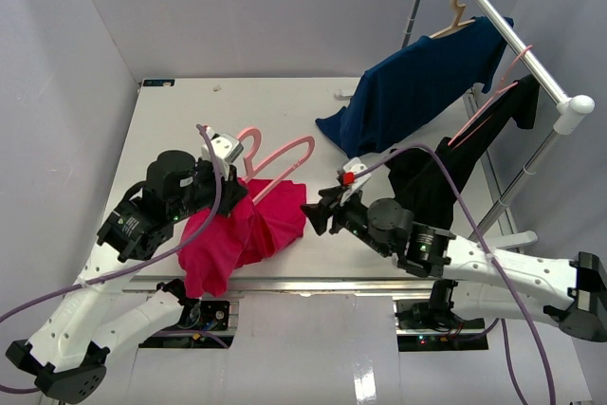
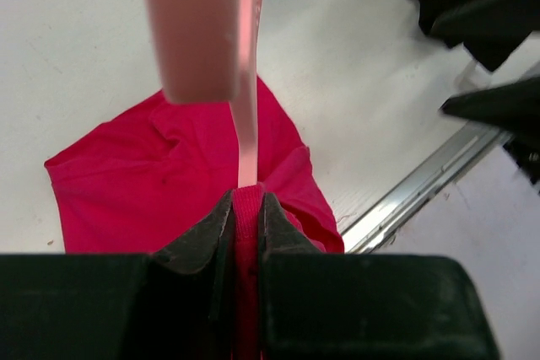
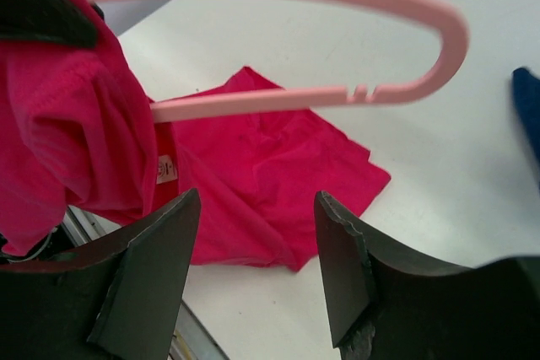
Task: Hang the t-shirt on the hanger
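White table [image 1: 285, 101] with grey walls [image 1: 57, 92] around it holds the red t-shirt [image 1: 237, 234], which lies in a bunch near the front edge with one part lifted up. The left gripper [image 2: 247, 208] is pinched tight on that lifted cloth, and the thin bar of the pink hanger [image 1: 285, 154] sticks out right at its fingers and slants up over the table. The right gripper [image 3: 257, 233] sits just beside the t-shirt with its fingers wide apart and nothing in them.

We looked down from above and behind over the whole table [image 1: 285, 111]; our two wrist cameras sat close, both catching the t-shirt [image 2: 152, 183] and hanger [image 3: 278, 100]
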### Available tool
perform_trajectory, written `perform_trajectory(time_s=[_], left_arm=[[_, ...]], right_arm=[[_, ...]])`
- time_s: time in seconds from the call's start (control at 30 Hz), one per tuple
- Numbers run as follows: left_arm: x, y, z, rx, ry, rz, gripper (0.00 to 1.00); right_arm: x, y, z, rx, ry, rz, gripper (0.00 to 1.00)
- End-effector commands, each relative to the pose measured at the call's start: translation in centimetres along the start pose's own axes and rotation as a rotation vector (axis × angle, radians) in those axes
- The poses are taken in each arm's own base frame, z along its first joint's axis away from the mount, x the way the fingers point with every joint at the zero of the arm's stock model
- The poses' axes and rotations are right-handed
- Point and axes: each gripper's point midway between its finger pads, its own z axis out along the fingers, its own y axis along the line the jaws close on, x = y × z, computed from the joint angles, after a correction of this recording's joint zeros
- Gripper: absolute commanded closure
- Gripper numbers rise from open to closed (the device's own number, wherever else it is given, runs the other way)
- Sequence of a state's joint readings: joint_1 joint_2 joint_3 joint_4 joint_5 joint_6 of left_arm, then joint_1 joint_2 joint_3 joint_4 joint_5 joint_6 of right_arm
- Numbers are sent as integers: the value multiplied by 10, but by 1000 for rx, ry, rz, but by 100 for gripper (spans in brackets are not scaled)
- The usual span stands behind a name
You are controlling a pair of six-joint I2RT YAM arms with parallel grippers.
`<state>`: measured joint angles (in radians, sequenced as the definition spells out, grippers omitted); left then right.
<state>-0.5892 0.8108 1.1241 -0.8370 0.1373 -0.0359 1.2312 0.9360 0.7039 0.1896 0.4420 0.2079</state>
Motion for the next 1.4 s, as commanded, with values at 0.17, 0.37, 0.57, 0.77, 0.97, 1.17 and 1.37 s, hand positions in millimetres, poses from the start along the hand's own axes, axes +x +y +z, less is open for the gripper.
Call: perform_trajectory(time_s=[0.17,0.37,0.57,0.77,0.97,1.17,1.37], left_arm=[[-36,4,-31,-61,-270,-145,100],[-28,5,-30,-64,-270,-154,100],[-23,8,-29,-78,-286,-152,100],[-19,9,-26,-84,-280,-151,100],[-20,10,-26,-87,-287,-151,100],[-19,10,-28,-87,-292,-145,100],[-25,9,-36,-84,-320,-140,100]], right_arm=[[20,32,53,-30,-12,187,47],[43,49,69,-34,23,196,50],[60,57,79,-24,42,192,52],[62,61,80,-14,37,180,52],[64,65,79,-19,40,166,52],[80,63,84,10,84,143,52],[114,49,82,65,147,127,63]])
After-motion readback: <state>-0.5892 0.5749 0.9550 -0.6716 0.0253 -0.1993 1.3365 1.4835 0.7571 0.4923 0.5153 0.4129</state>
